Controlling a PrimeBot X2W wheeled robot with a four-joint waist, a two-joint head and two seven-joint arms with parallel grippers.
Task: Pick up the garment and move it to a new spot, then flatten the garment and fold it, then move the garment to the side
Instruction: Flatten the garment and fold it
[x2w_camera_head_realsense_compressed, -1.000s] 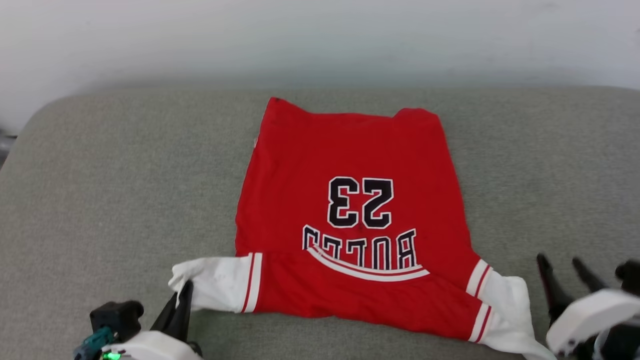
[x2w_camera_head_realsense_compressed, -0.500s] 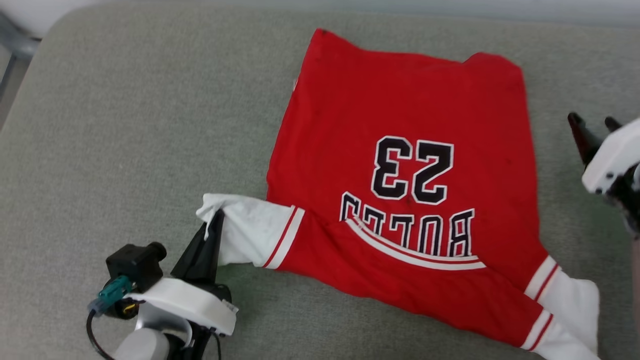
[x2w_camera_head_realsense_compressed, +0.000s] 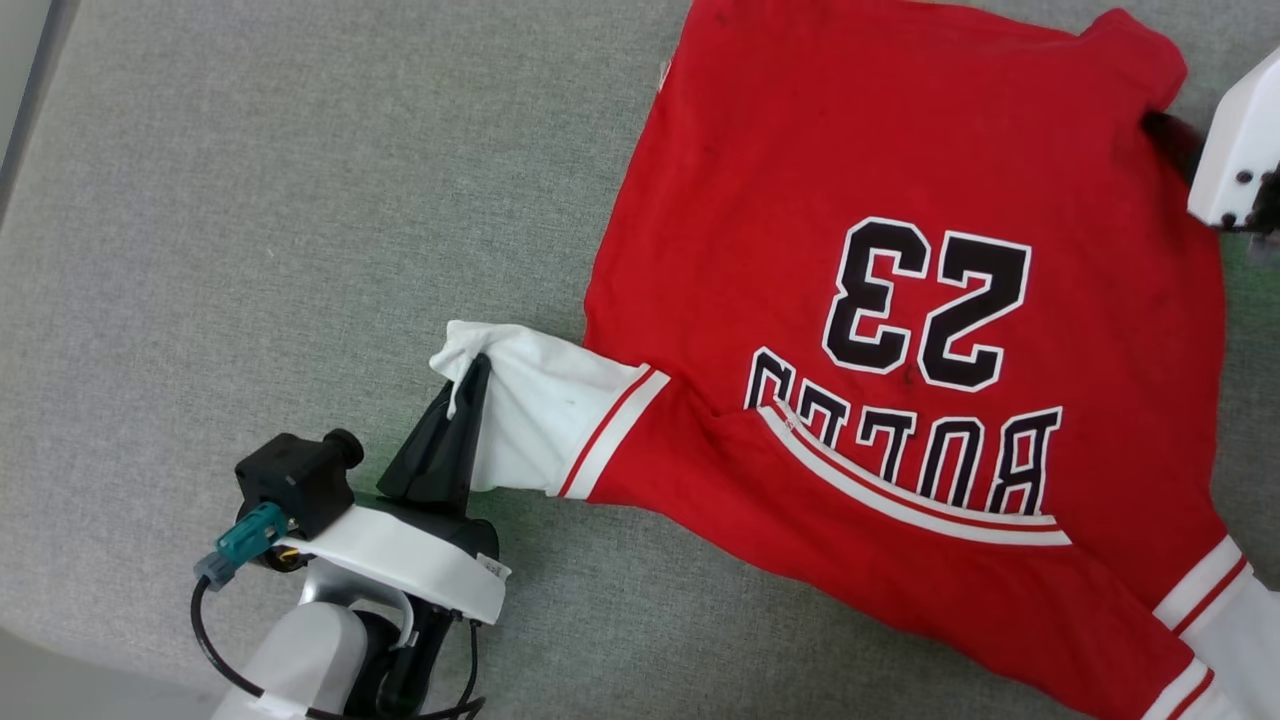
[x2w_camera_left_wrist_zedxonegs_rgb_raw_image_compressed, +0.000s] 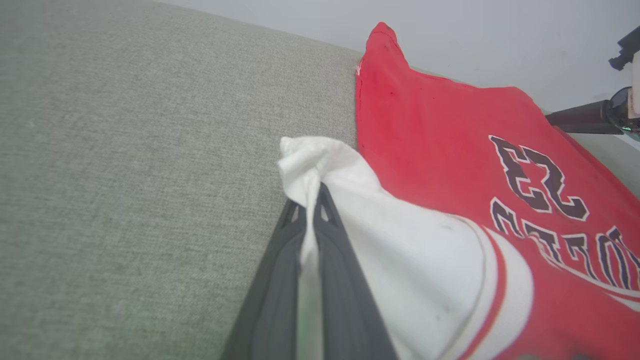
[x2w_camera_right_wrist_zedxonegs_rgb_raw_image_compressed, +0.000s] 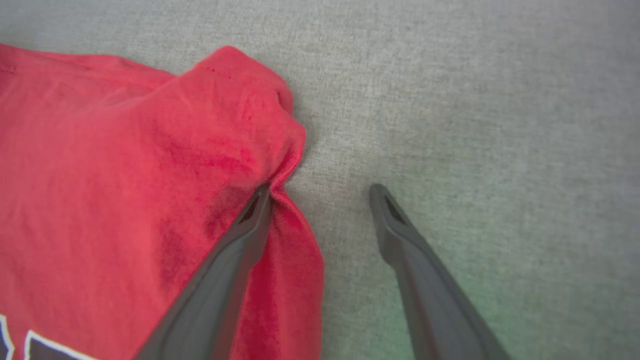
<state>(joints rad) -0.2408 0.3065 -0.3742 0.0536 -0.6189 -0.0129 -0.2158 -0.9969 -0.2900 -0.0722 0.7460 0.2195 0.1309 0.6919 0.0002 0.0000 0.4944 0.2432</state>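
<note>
While left jaws clamp garment (x2w_camera_head_realsense_compressed: 760, 200) sleeve, right jaws wide, wrist view shows finger (x2w_camera_right_wrist_zedxonegs_rgb_raw_image_compressed: 235, 250) touching corner

The red garment (x2w_camera_head_realsense_compressed: 760, 200) bears a black, white-outlined number 23 (x2w_camera_head_realsense_compressed: 925, 305) in the middle of its body, upside down in the head view. Beside it, towards the striped neck trim, arched lettering (x2w_camera_head_realsense_compressed: 900, 450) looks like BULLS, with the last letter partly under a fold.

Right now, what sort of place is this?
Probably an indoor test setup: a grey fabric-covered surface against a plain pale wall, with one red jersey spread on it.
</note>
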